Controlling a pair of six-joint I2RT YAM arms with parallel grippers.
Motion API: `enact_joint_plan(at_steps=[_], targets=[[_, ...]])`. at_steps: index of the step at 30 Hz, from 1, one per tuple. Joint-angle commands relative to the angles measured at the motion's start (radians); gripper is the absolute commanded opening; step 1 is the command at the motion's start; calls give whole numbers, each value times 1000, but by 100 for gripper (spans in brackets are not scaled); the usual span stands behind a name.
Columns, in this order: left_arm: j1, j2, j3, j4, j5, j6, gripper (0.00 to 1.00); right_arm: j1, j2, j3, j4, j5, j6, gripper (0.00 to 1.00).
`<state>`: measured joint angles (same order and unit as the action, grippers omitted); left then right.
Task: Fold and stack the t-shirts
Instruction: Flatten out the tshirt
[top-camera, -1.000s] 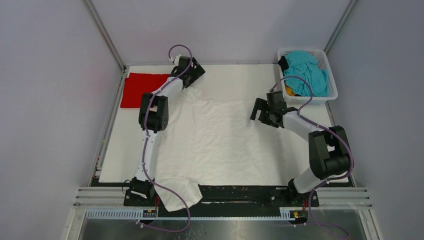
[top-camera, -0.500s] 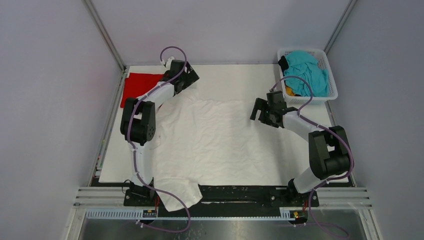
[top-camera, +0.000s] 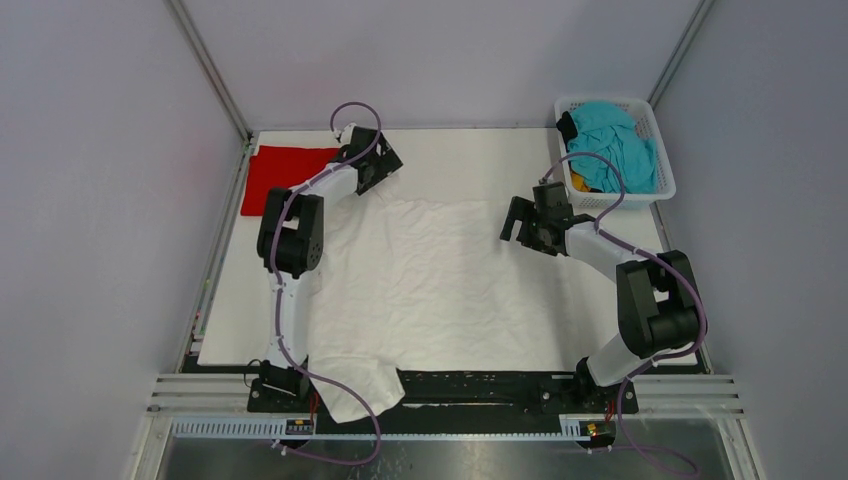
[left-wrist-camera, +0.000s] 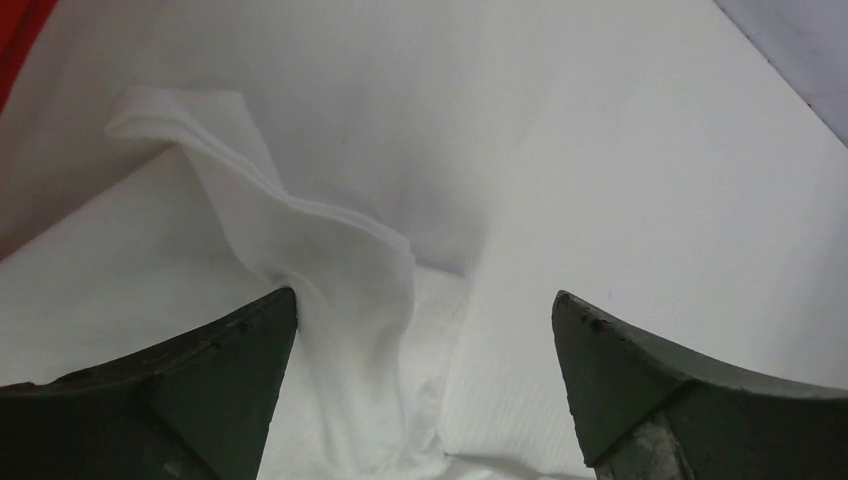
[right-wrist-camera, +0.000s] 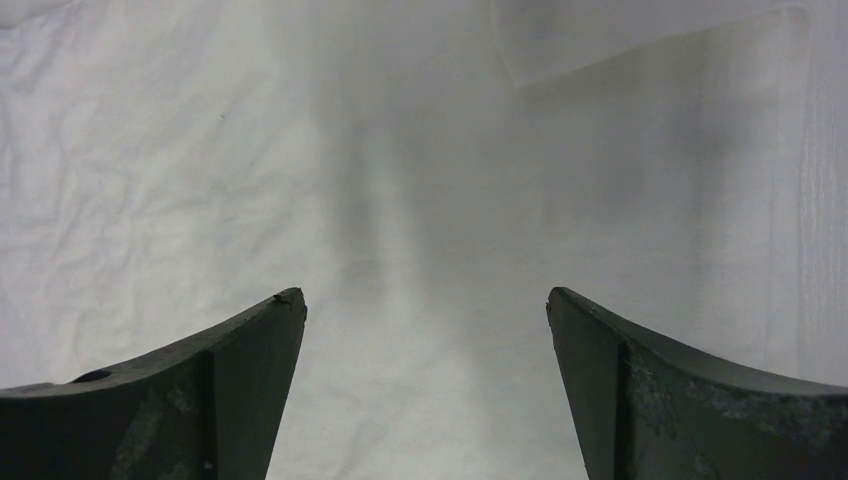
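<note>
L arm (top-camera: 290, 235) shifted; white tee (top-camera: 430, 280) covers table (top-camera: 460, 150), grey walls (top-camera: 440, 60).

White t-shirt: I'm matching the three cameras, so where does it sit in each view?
Top external: white t-shirt spread across the table, one corner over its near edge.
Left wrist: a raised fold of it inside the open left gripper.
Right wrist: its wrinkled cloth fills most of the picture.
Shared landmark: red t-shirt, far left from above, a sliver in left wrist's top-left corner; not in right wrist.
</note>
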<state>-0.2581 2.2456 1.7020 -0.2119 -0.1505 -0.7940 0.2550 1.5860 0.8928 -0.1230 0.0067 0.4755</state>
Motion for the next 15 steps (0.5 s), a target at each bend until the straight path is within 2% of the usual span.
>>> enact_joint_plan(at_steps=[1, 6, 15], targets=[[-3, 56, 93, -12, -4, -13, 99, -3, 5, 7, 6, -4, -3, 100], [-3, 96, 154, -42, 6, -28, 99, -4, 8, 12, 6, -3, -3, 100], [-14, 173, 248, 29, 120, -78, 99, -3, 16, 26, -6, 5, -2, 99]])
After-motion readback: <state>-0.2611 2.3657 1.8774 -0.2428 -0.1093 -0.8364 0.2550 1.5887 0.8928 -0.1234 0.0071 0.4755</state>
